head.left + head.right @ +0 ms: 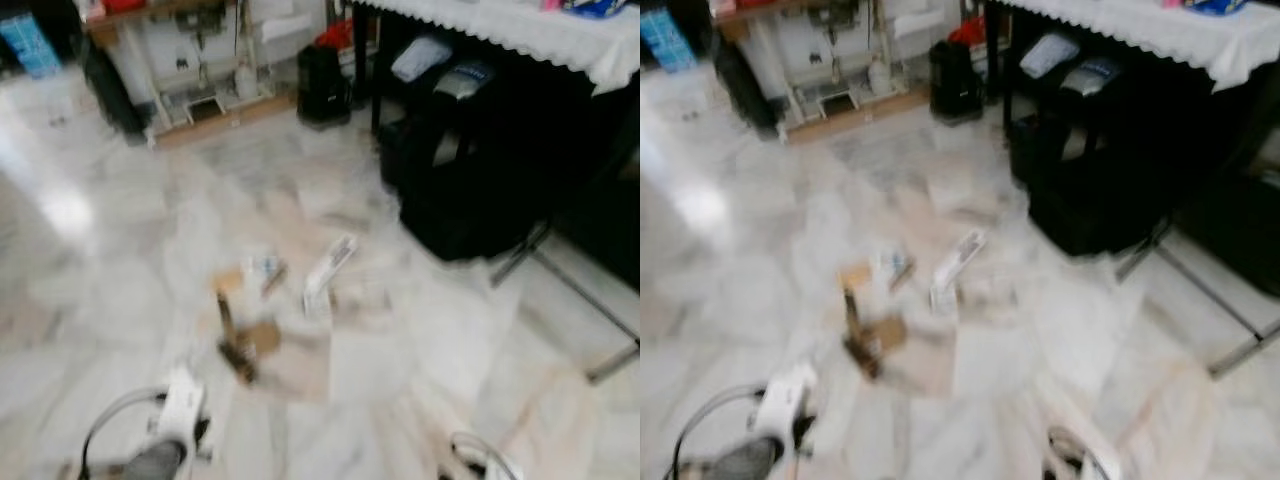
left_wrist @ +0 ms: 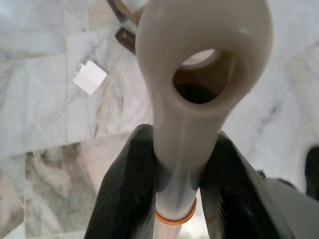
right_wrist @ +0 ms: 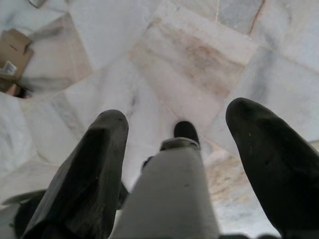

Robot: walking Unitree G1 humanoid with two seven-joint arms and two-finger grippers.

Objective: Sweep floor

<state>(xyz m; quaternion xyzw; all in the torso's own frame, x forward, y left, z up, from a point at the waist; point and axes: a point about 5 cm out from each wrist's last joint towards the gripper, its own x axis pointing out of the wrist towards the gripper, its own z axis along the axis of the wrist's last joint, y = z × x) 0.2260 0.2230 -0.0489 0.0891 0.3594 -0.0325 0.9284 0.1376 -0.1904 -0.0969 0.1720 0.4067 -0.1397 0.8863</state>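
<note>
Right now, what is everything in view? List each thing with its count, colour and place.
Litter: several pieces, brown and white, on the floor ahead; blurred.
White paper scrap: one, on the floor near the handle.
Marble floor: white-grey with tan patches.
Table: one, white lace-edged cloth, far right, with dark bins or bags beneath.
Shelf unit: one, pale, against the far wall.
Broom handle: one, cream with a hanging hole, in the left gripper.
Left gripper: black fingers shut on the handle.
Right gripper: black fingers apart around a grey pole.
</note>
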